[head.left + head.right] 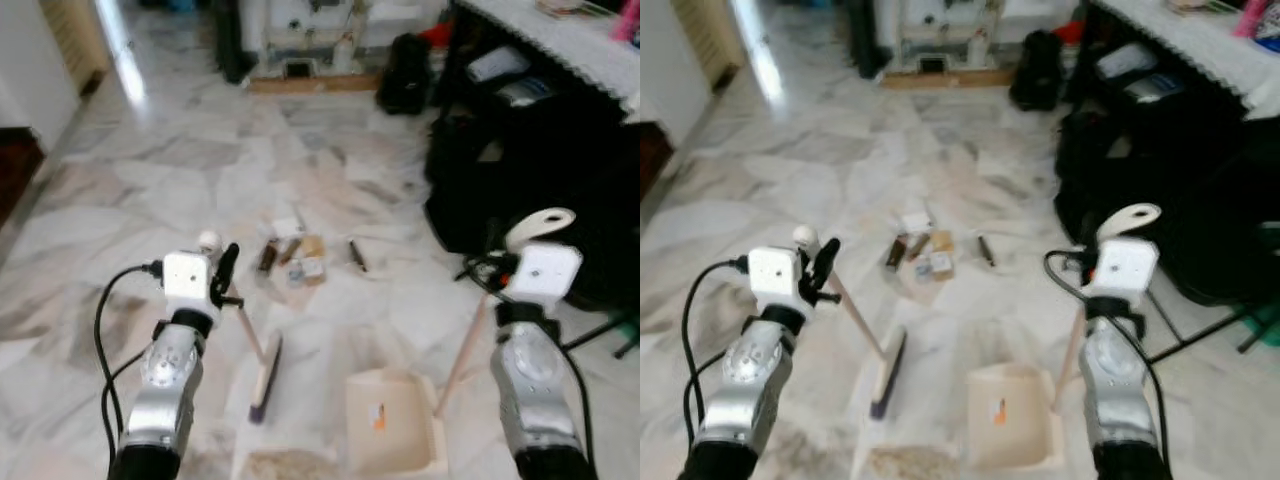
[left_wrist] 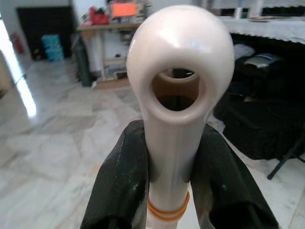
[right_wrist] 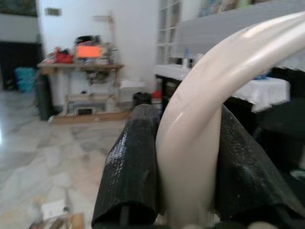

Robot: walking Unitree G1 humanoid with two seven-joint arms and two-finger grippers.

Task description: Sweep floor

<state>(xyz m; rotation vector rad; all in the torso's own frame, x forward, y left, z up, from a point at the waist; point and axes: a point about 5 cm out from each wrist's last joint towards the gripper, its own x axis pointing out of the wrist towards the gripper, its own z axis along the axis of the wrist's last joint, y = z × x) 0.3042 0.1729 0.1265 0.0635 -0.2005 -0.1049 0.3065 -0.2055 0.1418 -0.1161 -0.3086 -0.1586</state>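
A: Left end effector in the left eye view pinches the broom handle near its top; the broom head rests on the marble floor at about 6 o'clock from the litter.

B: And the right end effector?

A: It grips the dustpan handle just under its curved top. The dustpan sits on the floor at 5 o'clock from the litter, just beside the broom head at its 3 o'clock.

B: Right eye view?

A: Same scene. The scraps lie between the two arms at 12 o'clock from the dustpan. A dark table with a white cloth stands at 2 o'clock, a black bag at 12 o'clock beyond.

B: Left wrist view?

A: Both black fingers are pressed against the cream handle, whose end is a loop with a hole. An orange band circles the handle between the fingers.

B: Right wrist view?

A: Two black fingers clamp the cream, bent dustpan handle. Behind, a bench carries clutter against a white wall.
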